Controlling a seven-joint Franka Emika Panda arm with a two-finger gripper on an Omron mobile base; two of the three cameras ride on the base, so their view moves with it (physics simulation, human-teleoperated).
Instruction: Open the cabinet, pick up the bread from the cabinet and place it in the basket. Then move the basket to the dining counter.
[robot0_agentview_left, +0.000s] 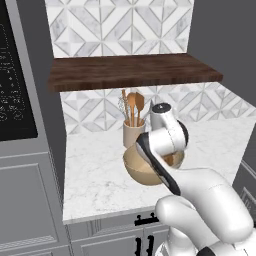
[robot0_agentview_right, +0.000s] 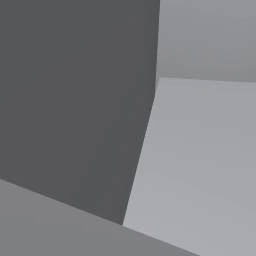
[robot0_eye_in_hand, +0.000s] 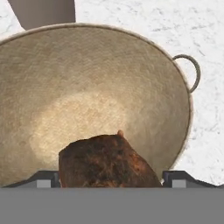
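Note:
The tan woven basket (robot0_eye_in_hand: 87, 87) stands on the marble worktop, its loop handle (robot0_eye_in_hand: 192, 72) at the right rim in the hand view. My gripper (robot0_eye_in_hand: 111, 179) hangs just above the basket's inside, shut on the bread (robot0_eye_in_hand: 107, 162), a lumpy golden-brown loaf held between the two fingertips (robot0_eye_in_hand: 43, 179). In the left base view the basket (robot0_agentview_left: 135, 167) sits in front of the utensil cup, and my arm covers its right half. The shelf (robot0_agentview_left: 130, 72) is the dark brown wood-grain board above.
A beige utensil cup (robot0_agentview_left: 132, 134) with wooden spoons stands right behind the basket. A dark oven column (robot0_agentview_left: 20, 100) rises at the left. Grey base cabinets (robot0_agentview_left: 110, 235) with black handles run under the worktop's front edge.

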